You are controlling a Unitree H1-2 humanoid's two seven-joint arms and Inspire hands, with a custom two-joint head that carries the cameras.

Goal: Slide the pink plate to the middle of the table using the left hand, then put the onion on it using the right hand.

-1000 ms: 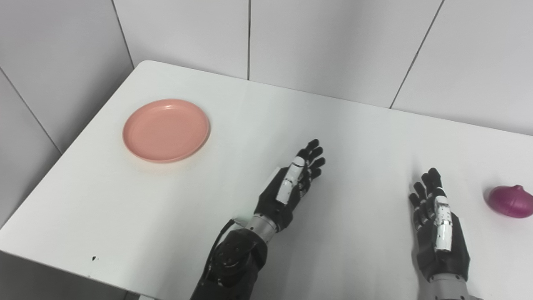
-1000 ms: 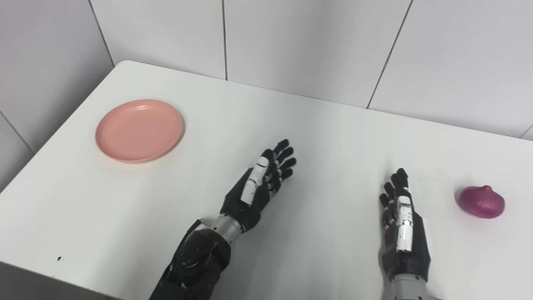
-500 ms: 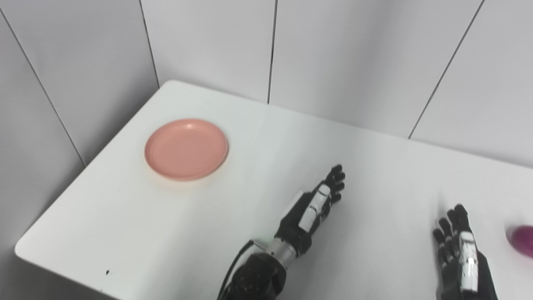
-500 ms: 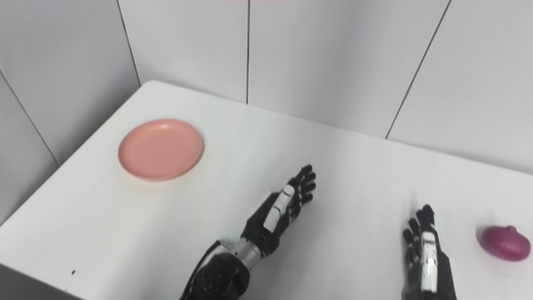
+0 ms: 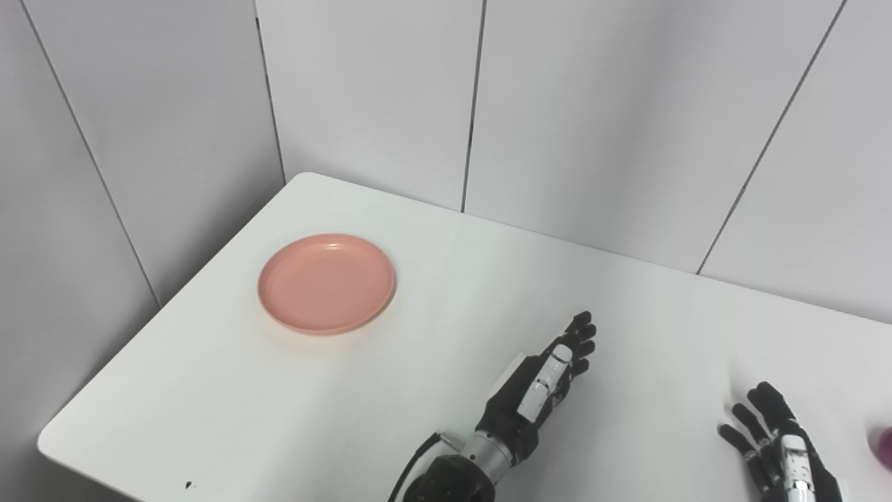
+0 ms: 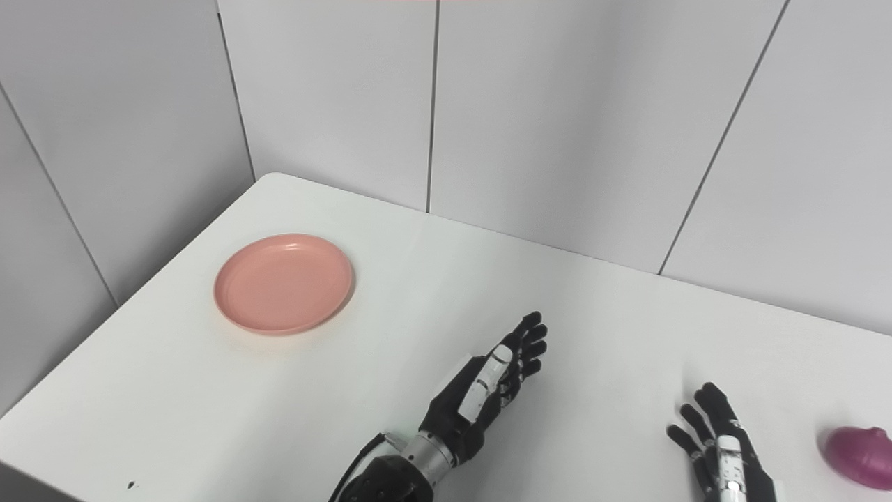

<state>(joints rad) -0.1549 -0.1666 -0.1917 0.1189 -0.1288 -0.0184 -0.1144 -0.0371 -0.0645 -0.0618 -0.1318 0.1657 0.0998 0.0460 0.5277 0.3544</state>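
At frame btm, right hand (image 6: 725, 457) cut off, fingers apart; left hand (image 6: 488, 390) open; onion (image 6: 864, 457) half-cropped.

The head cameras have tilted upward over the last second, so more wall shows and everything sits lower in both views. The right hand (image 6: 725, 460) has fanned its fingers apart. The left hand (image 6: 488, 390), pink plate (image 6: 283, 283) and onion (image 6: 863, 457) show no clear move on the counter (image 6: 592, 328).
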